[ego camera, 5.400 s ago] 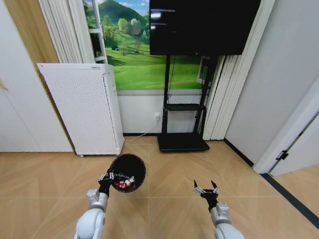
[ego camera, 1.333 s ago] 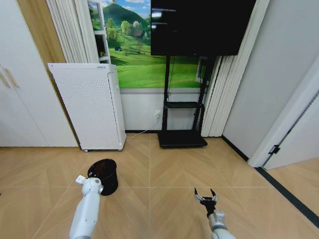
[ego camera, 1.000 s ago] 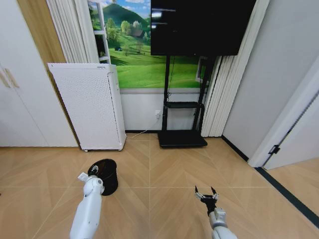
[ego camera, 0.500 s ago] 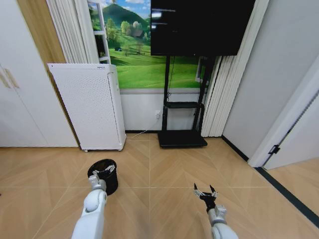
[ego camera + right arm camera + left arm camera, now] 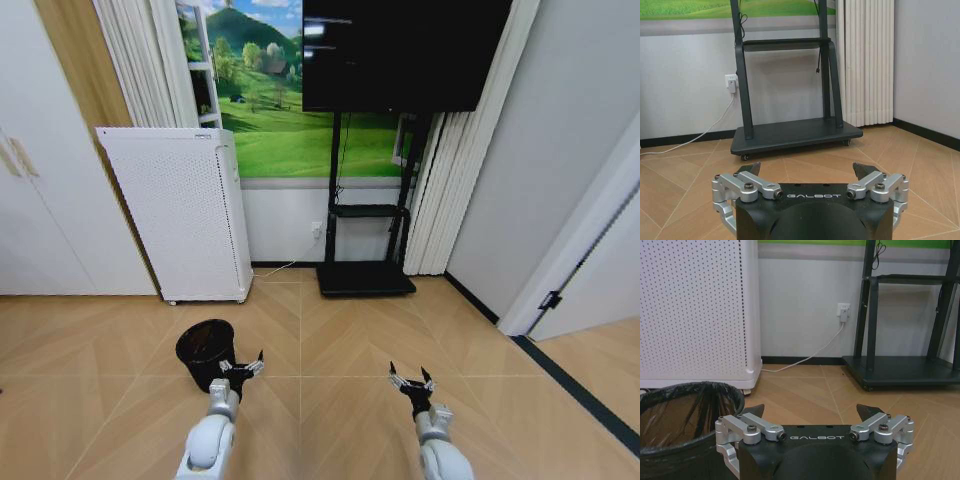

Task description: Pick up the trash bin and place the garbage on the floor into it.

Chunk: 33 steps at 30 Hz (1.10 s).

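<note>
The trash bin point(image 5: 207, 353) is a small black round wastebasket, tapering slightly toward its base, standing upright on the wooden floor point(image 5: 330, 330) at about 8 o'clock from the middle of the head view. In the left wrist view its rim point(image 5: 687, 392) shows a black liner bag draped over it; the inside is dark and what it holds cannot be made out, and the lower part is hidden behind the gripper body.

The left gripper point(image 5: 240, 366) hovers just beside the bin, at its 4 o'clock, with its fingers point(image 5: 754, 410) spread wide and nothing between them; it is apart from the bin. The right gripper point(image 5: 410, 380) hangs well apart at the bin's 3 o'clock, above bare floor, fingers point(image 5: 864, 169) likewise spread and holding nothing. Both arms are cut off by the lower edge of the head view.

At the bin's 12 o'clock stands a tall white perforated appliance point(image 5: 178, 213) against the wall, its cord point(image 5: 812, 353) running to a wall socket point(image 5: 842, 309). At 2 o'clock is a black TV stand point(image 5: 367, 275) carrying a dark screen point(image 5: 405, 52), with white curtains point(image 5: 450, 190) beside it. Open floor stretches between the bin, the stand's base and the dark skirting point(image 5: 580, 392) at the right.
</note>
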Available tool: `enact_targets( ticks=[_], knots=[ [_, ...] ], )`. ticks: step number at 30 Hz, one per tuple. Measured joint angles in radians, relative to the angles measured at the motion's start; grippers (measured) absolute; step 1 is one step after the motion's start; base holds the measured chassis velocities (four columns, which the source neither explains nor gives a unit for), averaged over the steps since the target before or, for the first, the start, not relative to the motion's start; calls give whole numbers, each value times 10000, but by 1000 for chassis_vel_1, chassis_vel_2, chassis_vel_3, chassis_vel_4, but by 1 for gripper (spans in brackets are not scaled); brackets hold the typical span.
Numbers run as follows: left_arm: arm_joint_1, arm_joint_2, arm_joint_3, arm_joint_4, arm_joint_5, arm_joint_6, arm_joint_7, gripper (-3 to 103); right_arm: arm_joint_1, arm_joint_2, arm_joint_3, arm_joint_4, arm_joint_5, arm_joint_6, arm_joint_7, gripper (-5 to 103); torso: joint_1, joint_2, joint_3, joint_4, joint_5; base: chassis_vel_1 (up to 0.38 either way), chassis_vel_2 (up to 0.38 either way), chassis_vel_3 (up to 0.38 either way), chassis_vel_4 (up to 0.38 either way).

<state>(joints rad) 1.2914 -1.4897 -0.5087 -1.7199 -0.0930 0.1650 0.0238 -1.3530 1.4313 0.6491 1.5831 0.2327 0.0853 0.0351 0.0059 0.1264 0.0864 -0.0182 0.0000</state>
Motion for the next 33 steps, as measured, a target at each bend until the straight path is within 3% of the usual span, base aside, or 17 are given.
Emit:
enact_targets(
  ticks=[6, 9, 16, 23, 25, 28, 33],
  knots=[
    [289, -105, 57, -246, 27, 160, -125, 100, -25, 56, -36, 20, -31, 48, 88, 100, 9, 30, 27, 0, -1, 0, 0, 0, 0],
    [500, 68, 43, -590, -44, 335, -155, 100, -94, 151, 9, 281, -119, 27, 167, 100, 66, 312, 242, 0, 0, 0, 0, 0, 0],
    [585, 489, -5, -969, -563, 494, -281, 100, -98, 120, 35, 818, 3, -389, 155, 100, 139, 594, 453, -1, -1, 0, 0, 0, 0],
    [606, 997, -233, -1182, -1336, 637, 111, 100, 104, -40, 84, 753, 383, -459, -1112, 100, 224, 900, 677, 0, -1, 0, 0, 0, 0],
    [563, 1219, -244, -1286, -1665, 736, 99, 100, 188, -29, 126, 696, 379, -449, -1440, 100, 247, 976, 729, 0, 0, 0, 0, 0, 0],
    [580, 2250, -407, -1571, -2905, 998, -123, 100, 168, -92, 266, 837, 286, -512, -1687, 100, 314, 1179, 863, 1, 0, 0, 0, 0, 0],
    [500, 3107, -749, -1437, -3739, 1024, -141, 100, 7, -157, 582, 1037, 274, -596, -1813, 100, 370, 1350, 973, 0, 0, 0, 0, 0, 0]
  ],
)
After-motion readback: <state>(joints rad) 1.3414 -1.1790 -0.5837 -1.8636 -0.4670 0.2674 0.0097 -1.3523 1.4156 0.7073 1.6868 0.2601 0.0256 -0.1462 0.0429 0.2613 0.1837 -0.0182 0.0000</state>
